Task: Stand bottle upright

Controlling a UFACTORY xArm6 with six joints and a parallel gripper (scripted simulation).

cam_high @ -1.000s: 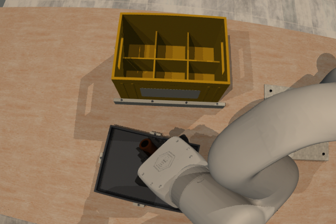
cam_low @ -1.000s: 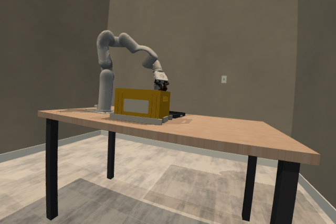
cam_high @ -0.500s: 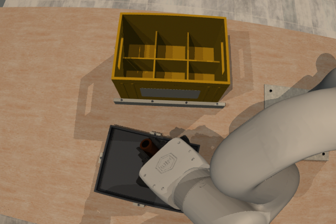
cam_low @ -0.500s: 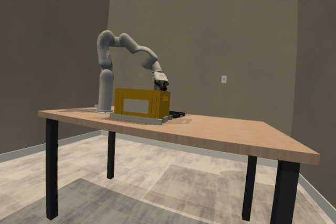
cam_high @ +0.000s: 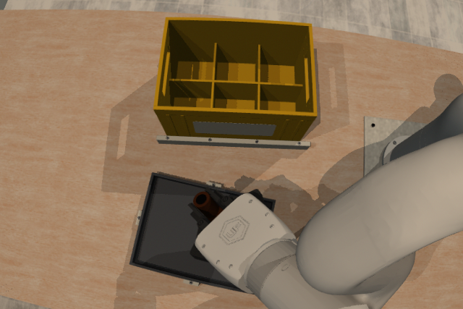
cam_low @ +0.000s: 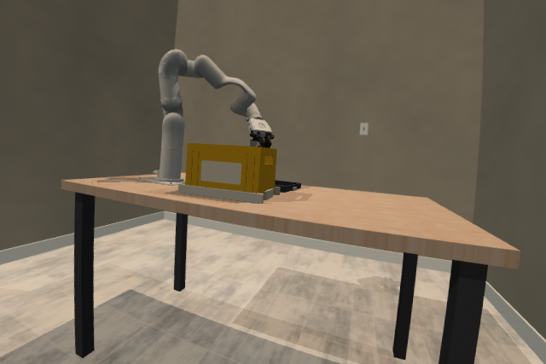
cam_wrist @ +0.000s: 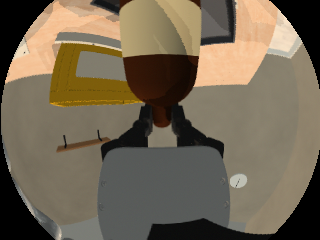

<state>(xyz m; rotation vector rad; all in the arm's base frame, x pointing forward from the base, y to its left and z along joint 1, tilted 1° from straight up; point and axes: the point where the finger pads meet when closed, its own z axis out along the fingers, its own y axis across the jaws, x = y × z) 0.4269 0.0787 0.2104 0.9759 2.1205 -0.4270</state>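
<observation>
The brown bottle (cam_high: 209,208) (cam_low: 267,143) (cam_wrist: 160,30) has a cream label. My gripper (cam_high: 203,201) (cam_low: 264,144) (cam_wrist: 161,104) is shut on its neck, with the open mouth sticking out past the fingers. The bottle hangs mouth up but leans, the mouth toward the upper left in the top view. Its base is hidden, so I cannot tell whether it touches the tray. The black tray (cam_high: 160,223) (cam_low: 288,185) (cam_wrist: 217,39) lies level under it. The yellow crate (cam_high: 239,112) (cam_low: 194,166) (cam_wrist: 65,75) stands level beside the tray, its six compartments empty.
A grey rail (cam_high: 231,142) (cam_low: 220,193) runs along the crate's foot. Small clips (cam_high: 214,184) sit at the tray's edges. My arm (cam_high: 362,208) (cam_low: 220,78) reaches in from its base plate (cam_high: 373,137) and covers the tray's right part in the top view.
</observation>
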